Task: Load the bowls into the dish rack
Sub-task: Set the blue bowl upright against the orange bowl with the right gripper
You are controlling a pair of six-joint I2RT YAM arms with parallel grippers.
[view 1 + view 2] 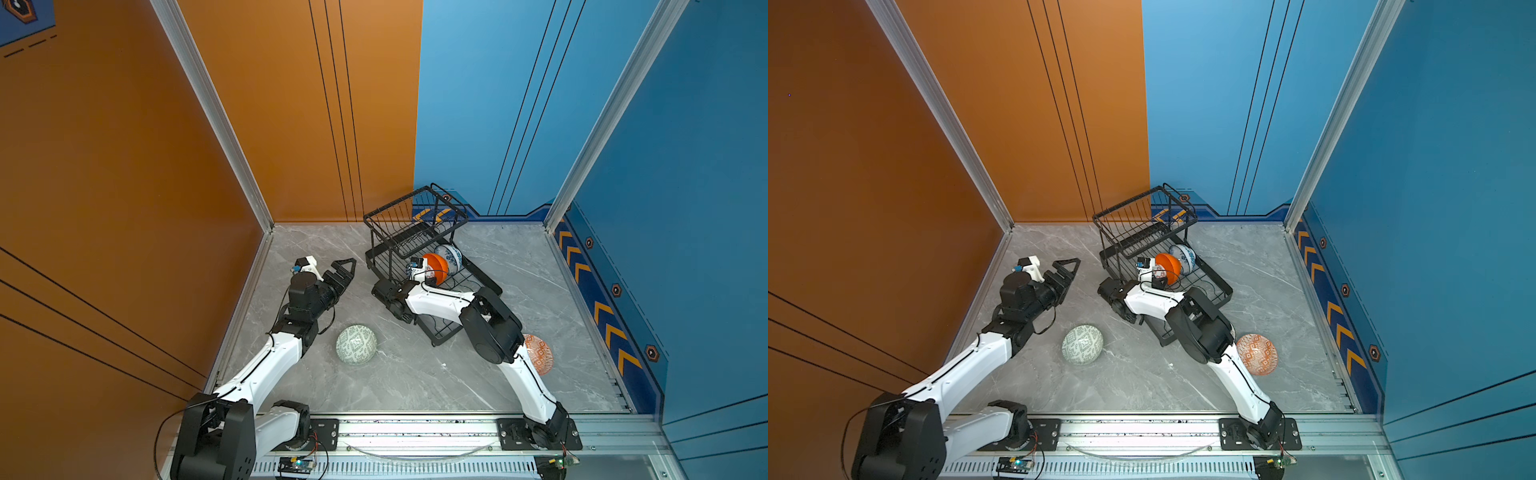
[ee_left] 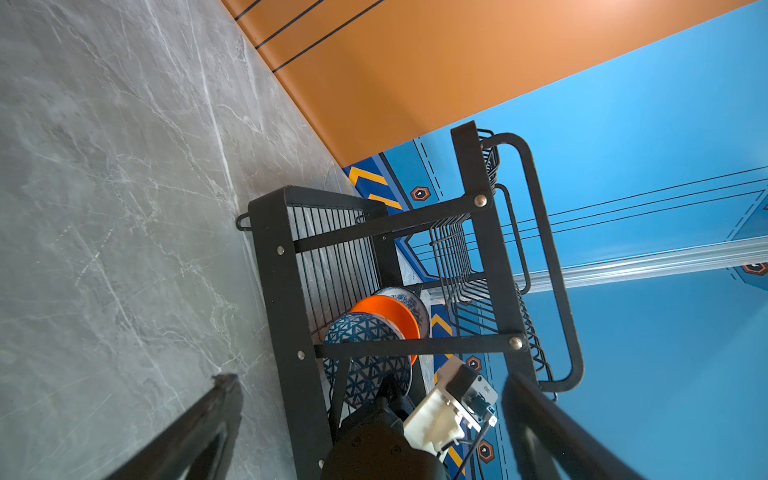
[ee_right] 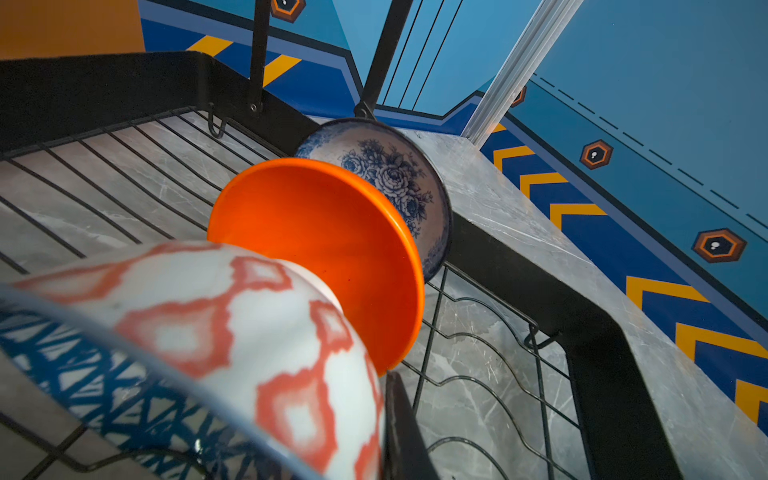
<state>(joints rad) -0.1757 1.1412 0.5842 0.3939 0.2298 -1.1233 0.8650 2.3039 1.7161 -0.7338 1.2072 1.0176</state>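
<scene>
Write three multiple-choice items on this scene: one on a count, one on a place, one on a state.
1. How many bowls show on the table outside the dish rack?
A) none
B) two
C) four

2. Where is the plain orange bowl?
A) in the raised basket
B) in the rack's lower tier, next to the floral bowl
C) on the table

3. How is the left pincer?
A) open, holding nothing
B) shut on a bowl
C) shut on a rack wire

Key:
1 B, the pale green bowl and the red-orange patterned bowl lie there.
2 B, it stands on edge among the lower wires.
3 A, it gapes wide, gripping nothing.
</scene>
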